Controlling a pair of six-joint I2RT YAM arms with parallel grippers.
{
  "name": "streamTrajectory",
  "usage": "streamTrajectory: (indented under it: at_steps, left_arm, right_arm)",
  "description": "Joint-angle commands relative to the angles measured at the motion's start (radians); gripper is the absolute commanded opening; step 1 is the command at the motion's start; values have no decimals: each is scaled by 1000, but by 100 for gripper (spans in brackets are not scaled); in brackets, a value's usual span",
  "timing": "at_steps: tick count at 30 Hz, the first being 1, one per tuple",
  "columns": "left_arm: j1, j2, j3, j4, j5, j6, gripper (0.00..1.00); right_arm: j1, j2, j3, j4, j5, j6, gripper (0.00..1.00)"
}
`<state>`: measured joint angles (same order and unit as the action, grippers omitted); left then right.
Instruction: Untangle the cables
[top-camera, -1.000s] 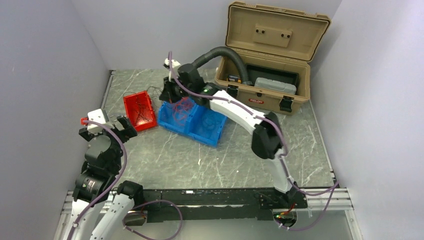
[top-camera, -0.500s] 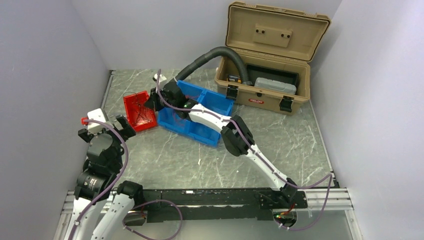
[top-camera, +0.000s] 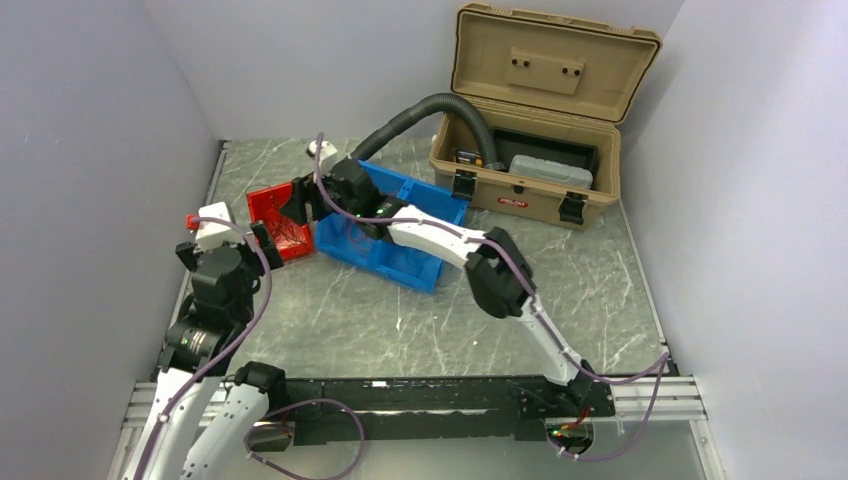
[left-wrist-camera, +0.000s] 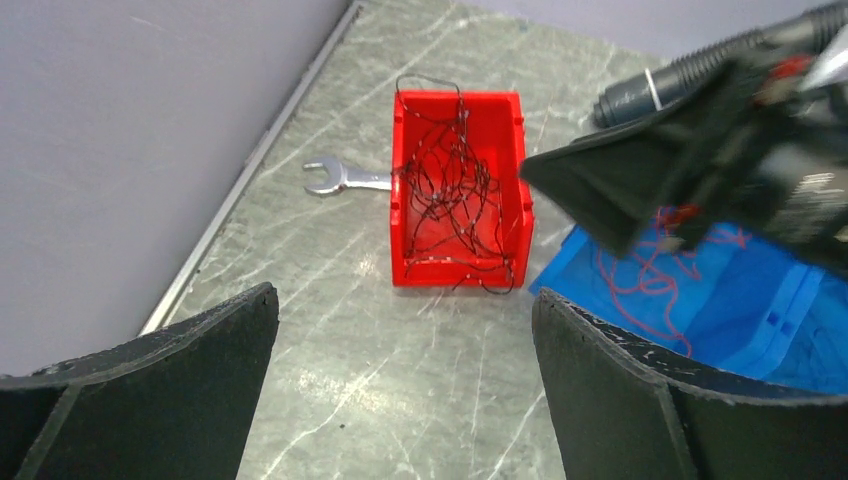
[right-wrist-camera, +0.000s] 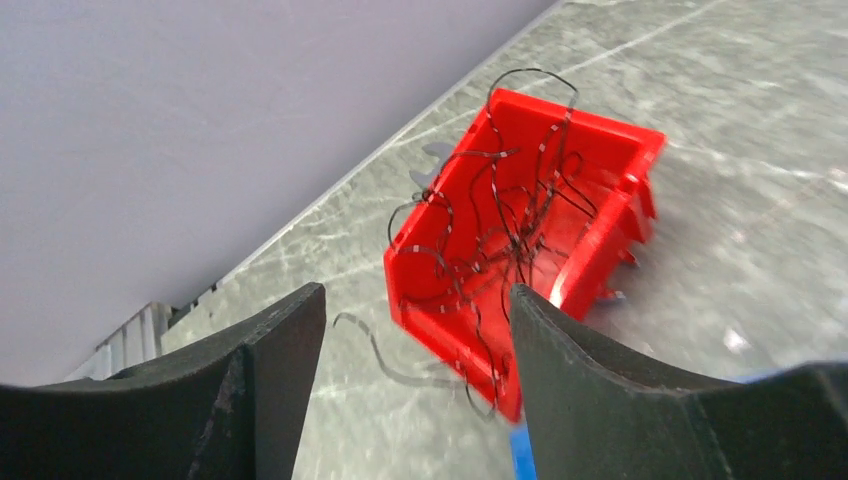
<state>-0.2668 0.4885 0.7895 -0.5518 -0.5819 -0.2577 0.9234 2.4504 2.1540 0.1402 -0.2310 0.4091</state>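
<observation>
Right gripper (right-wrist-camera: 415, 295) hovers with jaws spread and empty just above the red bin (right-wrist-camera: 610, 150). The tangled black cables (right-wrist-camera: 500, 230) lie inside it, directly below and ahead. Left gripper (left-wrist-camera: 402, 300), also spread wide, sits farther back.

Red bin (left-wrist-camera: 490, 100) ahead of the left gripper (left-wrist-camera: 400, 310), black cables (left-wrist-camera: 450, 190) tangled in it. Blue bin (left-wrist-camera: 740, 320) off to that gripper's right, red cables (left-wrist-camera: 650, 270) inside; maybe blue strands too, hard to tell against the plastic. Silver wrench (left-wrist-camera: 335, 177) ahead-left. Table (left-wrist-camera: 350, 360) grey-green marble with white veins. Left gripper and right gripper (right-wrist-camera: 415, 295) both matte black. Toolbox (top-camera: 550, 60) tan; hose (top-camera: 420, 110) dark grey, ribbed.
</observation>
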Motion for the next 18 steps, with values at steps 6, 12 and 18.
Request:
streamTrajectory:
  at_steps: [6,12,18]
  left_arm:
    - [27,205,105,-47,194,-43,98]
    - [66,419,198,-130,232,-111,66]
    - [193,531,202,-58,329,-233,63]
  right_arm:
    - [-147,-641,-642,221,33,48,73]
    - [-256,-975,-953,161,97,12,73]
    - [-301,-1245,-1158,83,143,-5,74]
